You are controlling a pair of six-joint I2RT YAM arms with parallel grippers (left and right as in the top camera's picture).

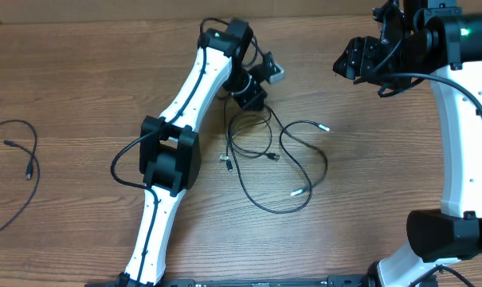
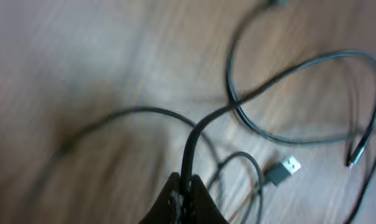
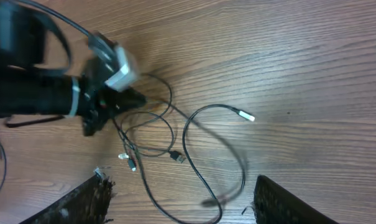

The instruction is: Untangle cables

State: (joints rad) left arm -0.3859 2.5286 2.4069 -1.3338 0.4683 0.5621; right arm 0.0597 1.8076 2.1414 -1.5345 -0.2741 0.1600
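Pinching one strand: left gripper (image 1: 252, 97) is clamped on a thin black cord of the cables (image 1: 272, 156), at the 12 o'clock edge of the tangle. Left wrist view is blurred, but it shows the cord coming straight out from between the closed fingers (image 2: 175, 200) and then bending off toward 1 o'clock.

The rest of the tangle lies loose on the table (image 1: 81, 72), near centre. A couple of overlapping loops sit just at 6 o'clock of the left gripper. One long strand sweeps out toward 4 o'clock and curls back.

Plug ends I can see:
- A silver tip (image 1: 324, 127) is at 3 o'clock of the tangle.
- A second silver tip (image 1: 298, 192) is at 5 o'clock.
- Two small plug ends (image 1: 225, 163) are close together on the 9 o'clock side of the loops.
- A USB plug (image 2: 286, 168) lies flat beside a loop in the left wrist view.

Strands cross at several spots; can't tell which lies on top.

Right gripper (image 1: 350, 62) is released and empty. Its fingers (image 3: 82, 199) are spread wide, one at each lower corner of its wrist view. It sits at 2 o'clock of the tangle, well apart from it.

A separate cord (image 1: 37, 155) lies alone at the table's 9 o'clock edge, well apart from the tangle. It forms an open curve with both its plug ends inside the curve.
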